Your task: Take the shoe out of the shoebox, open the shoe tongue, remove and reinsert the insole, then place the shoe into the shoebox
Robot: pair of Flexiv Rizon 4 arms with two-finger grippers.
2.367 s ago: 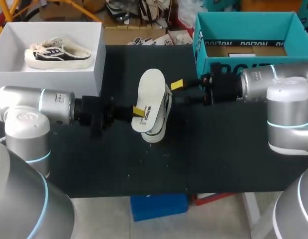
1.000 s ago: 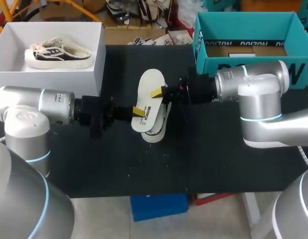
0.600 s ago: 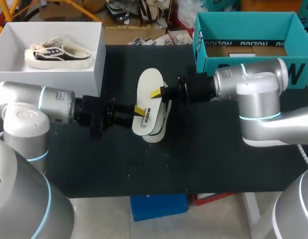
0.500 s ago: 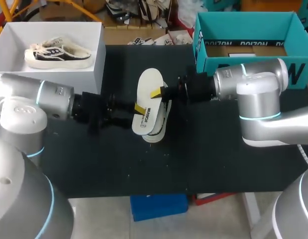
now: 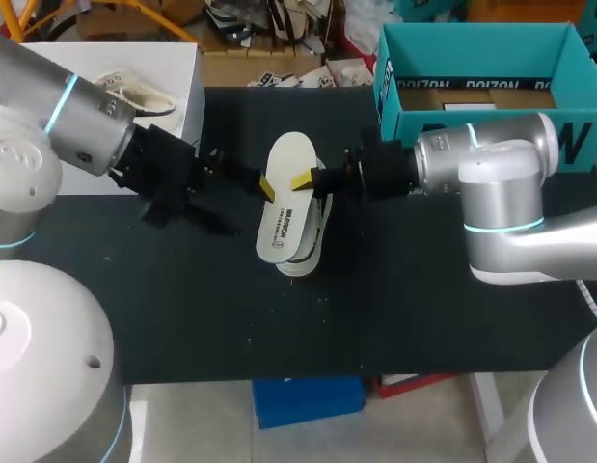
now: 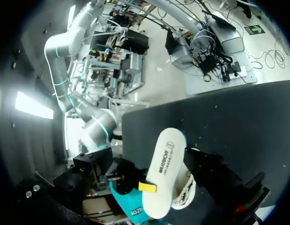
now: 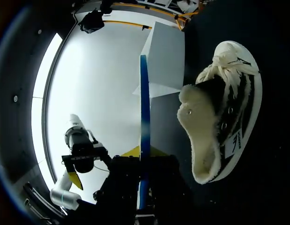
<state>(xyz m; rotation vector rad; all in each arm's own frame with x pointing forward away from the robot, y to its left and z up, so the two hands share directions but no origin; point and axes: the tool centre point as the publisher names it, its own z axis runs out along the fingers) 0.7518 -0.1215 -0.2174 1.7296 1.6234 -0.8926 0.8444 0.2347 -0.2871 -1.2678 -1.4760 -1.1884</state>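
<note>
Black table (image 5: 394,309), and dead centre the insole (image 5: 286,207) is out and up off the surface. Its broad face is turned to the overhead camera, and its long axis runs 12 to 6 o'clock with the wider end at 12. The shoe (image 5: 315,241) stands upright on the table at the insole's 5 o'clock end, just behind it, on nearly the same line. From the right wrist, its fleecy opening faces the gripper.

The right gripper (image 5: 304,180) comes in from 3 o'clock and is clamped on the insole's upper edge. Its wrist camera shows the insole edge-on between the 2 fingers. The left gripper (image 5: 265,185) is drawing back from the insole's 9 o'clock edge, open and not gripping.

For reinsertion, I'd say the right arm is the nearer one, with the shoe's mouth at 6 o'clock just below its gripper.

Further out are a teal box (image 5: 394,96) at 1 o'clock and a white box (image 5: 187,96) at 10.
</note>
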